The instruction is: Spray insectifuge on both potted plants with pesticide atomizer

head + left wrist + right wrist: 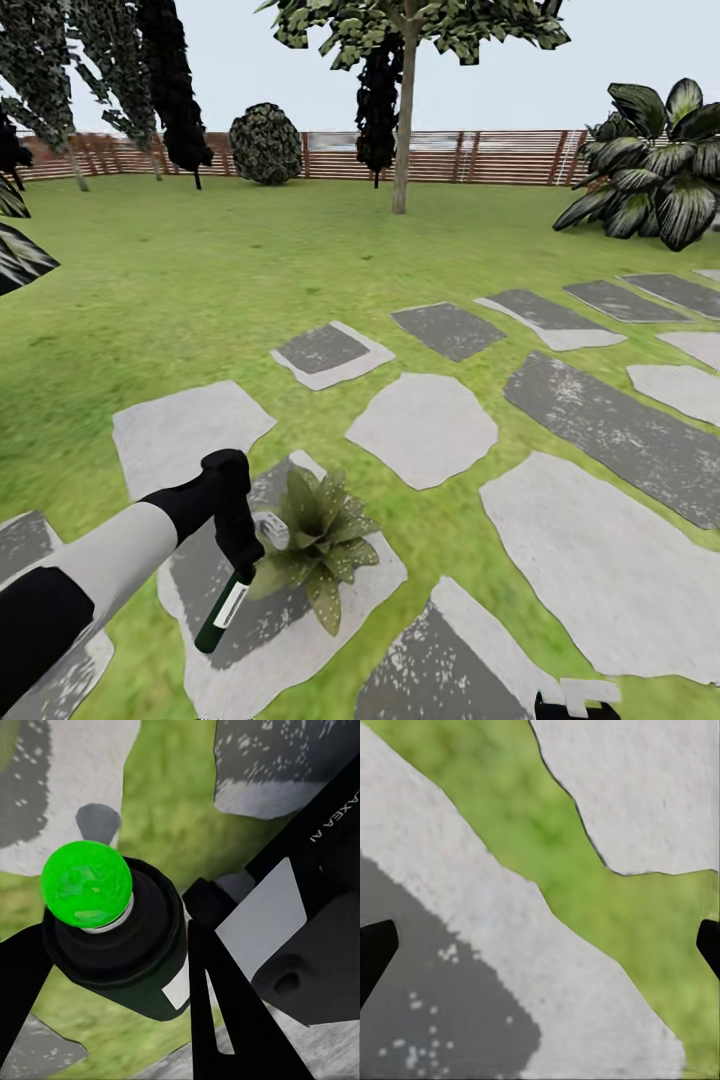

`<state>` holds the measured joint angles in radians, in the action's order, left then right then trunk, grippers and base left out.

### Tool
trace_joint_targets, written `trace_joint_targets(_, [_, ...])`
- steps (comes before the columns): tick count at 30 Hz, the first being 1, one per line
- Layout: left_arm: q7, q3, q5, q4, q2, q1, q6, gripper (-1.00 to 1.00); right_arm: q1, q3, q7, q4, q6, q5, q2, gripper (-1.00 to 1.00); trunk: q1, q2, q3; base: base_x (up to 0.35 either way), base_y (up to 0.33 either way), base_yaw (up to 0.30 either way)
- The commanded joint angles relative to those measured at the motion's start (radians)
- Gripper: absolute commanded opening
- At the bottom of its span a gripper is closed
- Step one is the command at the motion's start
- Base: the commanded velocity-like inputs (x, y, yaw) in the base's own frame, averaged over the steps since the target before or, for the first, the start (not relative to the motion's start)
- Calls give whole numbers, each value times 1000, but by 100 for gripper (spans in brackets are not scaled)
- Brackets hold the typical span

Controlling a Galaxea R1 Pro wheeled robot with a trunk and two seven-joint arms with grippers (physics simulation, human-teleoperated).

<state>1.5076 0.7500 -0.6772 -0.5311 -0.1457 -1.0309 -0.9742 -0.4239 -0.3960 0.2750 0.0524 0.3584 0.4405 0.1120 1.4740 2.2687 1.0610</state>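
The left pincer (243, 562) is clenched around the pesticide atomizer (222, 613), which hangs tilted just beside 1 potted plant (322, 545) on a grey stepping stone (300, 640); its green cap (87, 884) shows between the fingers (225, 1020). The right pincer (540, 945) is spread apart over lawn (585, 870) and stone. Beyond lie more stones, a tree trunk (404, 120) and the slatted fence (500, 157).

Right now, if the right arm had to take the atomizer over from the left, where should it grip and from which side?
Probably the lower body of the pesticide atomizer, around or below the white label. It hangs tilted beneath the left gripper, which is clamped near the top, so only the lower end is exposed. Come from the side away from the potted plant, whose leaves crowd the other side.
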Motion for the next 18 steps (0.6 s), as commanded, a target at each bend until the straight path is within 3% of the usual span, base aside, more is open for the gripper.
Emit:
trace_joint_targets(1, [9, 3, -7, -3, -1, -1, -11, -100, -1, -7, 4, -2, 4, 11, 0, 100, -1, 0, 1, -198, 254, -262])
trace_joint_targets(18, [8, 3, -7, -3, -1, -8, -15, -100, -1, -7, 4, 0, 4, 11, 0, 100, -1, 0, 1, -232, 239, -263])
